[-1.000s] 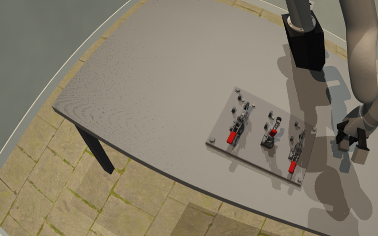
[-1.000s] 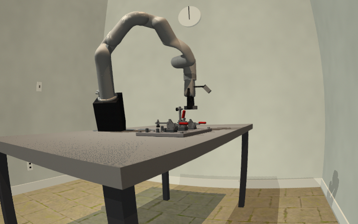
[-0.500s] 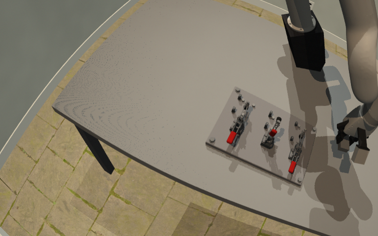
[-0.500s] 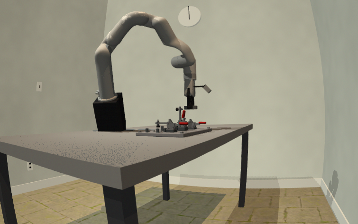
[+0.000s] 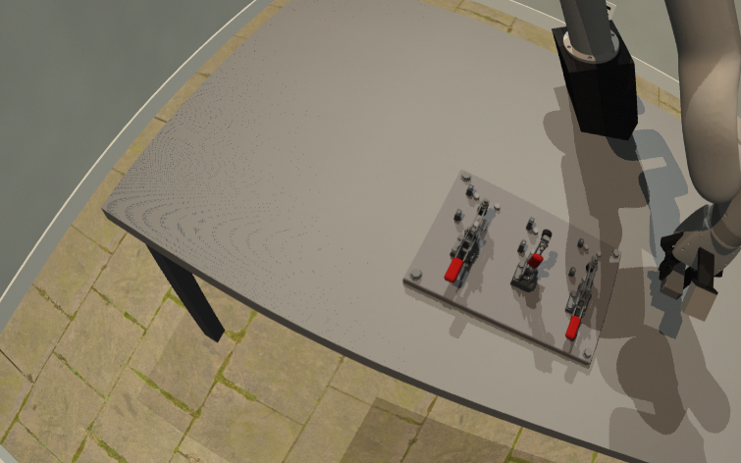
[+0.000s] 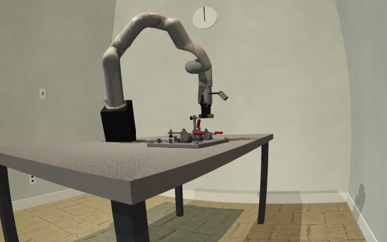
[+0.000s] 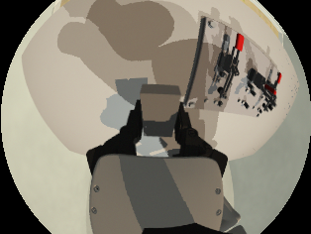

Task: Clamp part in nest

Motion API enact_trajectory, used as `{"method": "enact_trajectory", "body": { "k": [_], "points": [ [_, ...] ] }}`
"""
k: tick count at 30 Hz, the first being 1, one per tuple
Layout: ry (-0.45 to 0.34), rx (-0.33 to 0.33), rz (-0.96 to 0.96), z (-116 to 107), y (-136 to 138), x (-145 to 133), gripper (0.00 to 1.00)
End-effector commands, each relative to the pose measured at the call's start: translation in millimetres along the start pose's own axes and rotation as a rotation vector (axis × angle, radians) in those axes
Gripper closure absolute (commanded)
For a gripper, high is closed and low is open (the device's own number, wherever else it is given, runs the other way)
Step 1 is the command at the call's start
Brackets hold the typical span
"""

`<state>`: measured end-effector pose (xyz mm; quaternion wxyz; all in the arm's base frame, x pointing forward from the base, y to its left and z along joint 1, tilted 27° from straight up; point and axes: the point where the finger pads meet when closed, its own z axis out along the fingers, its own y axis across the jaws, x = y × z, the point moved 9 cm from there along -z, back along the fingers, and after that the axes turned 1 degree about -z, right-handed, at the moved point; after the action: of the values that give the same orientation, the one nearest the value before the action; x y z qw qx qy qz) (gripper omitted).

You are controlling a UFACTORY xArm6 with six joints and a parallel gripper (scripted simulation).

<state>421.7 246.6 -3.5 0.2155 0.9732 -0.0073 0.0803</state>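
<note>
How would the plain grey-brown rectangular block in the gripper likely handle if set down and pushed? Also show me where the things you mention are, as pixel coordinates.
The plain grey-brown rectangular block (image 6: 209,116) (image 7: 160,107) looks rigid: its edges stay straight in the gripper (image 5: 687,281) (image 6: 205,113) (image 7: 158,109). Its flat faces suggest sliding rather than rolling. Those smooth-looking faces might slip somewhat; weight is unclear.

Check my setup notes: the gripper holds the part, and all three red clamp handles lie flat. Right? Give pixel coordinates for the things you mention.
Not quite: the middle red handle (image 5: 536,260) (image 6: 198,123) (image 7: 270,89) stands up, as the exterior view shows. The other two (image 5: 453,269) (image 5: 572,328) (image 6: 198,133) (image 6: 218,132) (image 7: 240,42) (image 7: 279,77) lie flat, and the gripper (image 5: 688,282) (image 6: 205,114) (image 7: 158,109) does hold the part (image 5: 699,302) (image 6: 210,116) (image 7: 160,106).
</note>
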Motion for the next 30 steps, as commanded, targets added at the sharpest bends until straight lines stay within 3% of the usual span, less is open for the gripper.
{"method": "enact_trajectory", "body": {
  "k": [1,30],
  "points": [
    [0.007,0.002,0.042,-1.7,-0.7,0.8,1.00],
    [0.007,0.002,0.042,8.7,-1.0,-4.7,1.00]
  ]
}}
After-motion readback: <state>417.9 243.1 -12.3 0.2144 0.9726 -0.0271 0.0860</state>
